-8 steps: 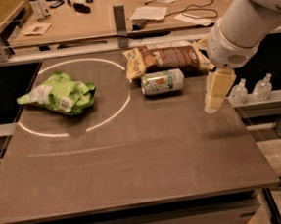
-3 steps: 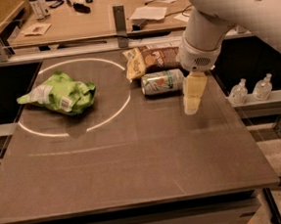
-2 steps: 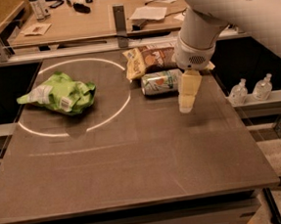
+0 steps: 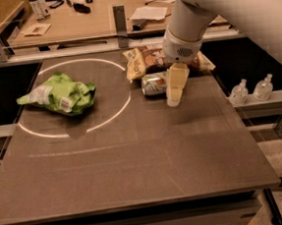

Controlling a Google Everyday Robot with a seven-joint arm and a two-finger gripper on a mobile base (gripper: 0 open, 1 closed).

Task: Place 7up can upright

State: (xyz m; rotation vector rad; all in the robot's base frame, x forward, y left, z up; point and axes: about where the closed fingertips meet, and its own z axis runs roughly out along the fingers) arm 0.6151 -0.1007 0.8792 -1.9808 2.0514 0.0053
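Note:
The 7up can [image 4: 153, 85], silver and pale green, lies on its side on the dark table [image 4: 134, 149], its right end hidden behind my gripper. My gripper [image 4: 175, 93] hangs from the white arm, cream fingers pointing down, right at the can's right end and partly in front of it. I cannot tell whether it touches the can.
A brown and yellow chip bag [image 4: 144, 60] lies just behind the can. A bright green snack bag [image 4: 60, 96] lies at the left inside a white circle mark. Two small clear bottles [image 4: 251, 90] stand on a ledge off the table's right edge.
The arm and gripper have moved left across the table, from well right of the can to its right end. The can and bags have not moved.

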